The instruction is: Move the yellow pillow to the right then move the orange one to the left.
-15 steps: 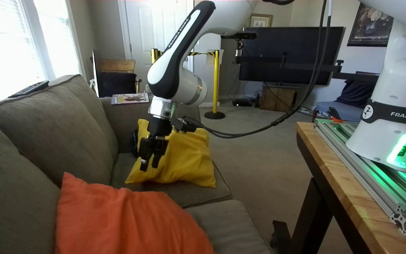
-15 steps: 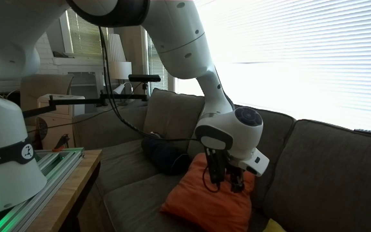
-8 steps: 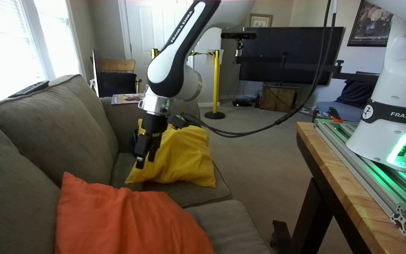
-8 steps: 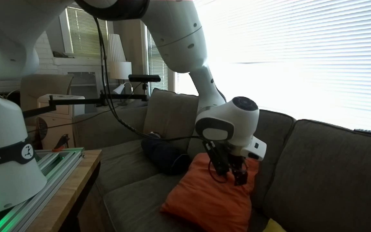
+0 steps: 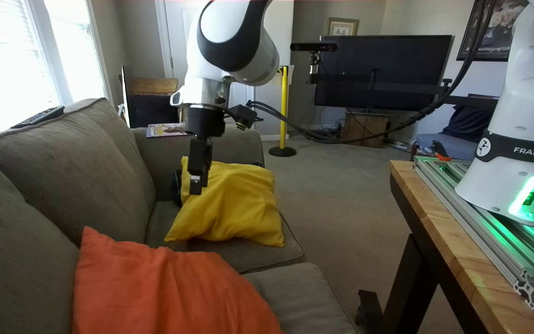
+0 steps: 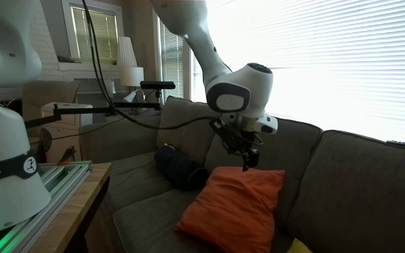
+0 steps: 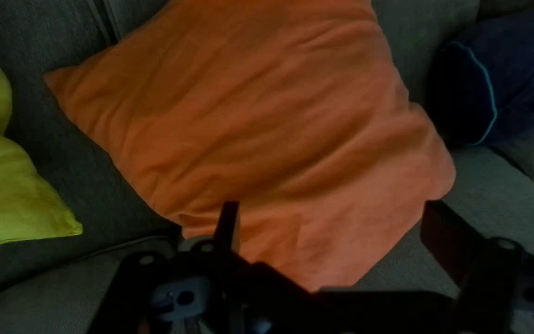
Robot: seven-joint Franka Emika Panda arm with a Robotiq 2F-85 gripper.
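Note:
The orange pillow lies on the grey sofa and fills the middle of the wrist view [image 7: 271, 120]. It also shows in both exterior views [image 5: 169, 292] [image 6: 234, 207]. The yellow pillow [image 5: 234, 204] lies farther along the sofa, with a gap of seat between them. It shows at the left edge of the wrist view [image 7: 7, 185], and only a corner [image 6: 299, 247] shows in an exterior view. My gripper [image 7: 332, 208] is open and empty, its fingers wide apart. It hangs above the orange pillow, apart from it, also visible in both exterior views [image 5: 196, 185] [image 6: 248, 165].
A dark blue cushion [image 6: 179, 168] lies on the sofa beside the orange pillow. The sofa back [image 6: 360, 182] rises behind the pillows. The robot's wooden table [image 5: 457, 250] stands across from the sofa. A camera on a black arm [image 6: 157, 85] stands near the sofa.
My gripper has risen, and it has turned so its fingers overlap in an exterior view. Its fingers no longer cover the middle of the orange pillow. Both pillows have stayed in place.

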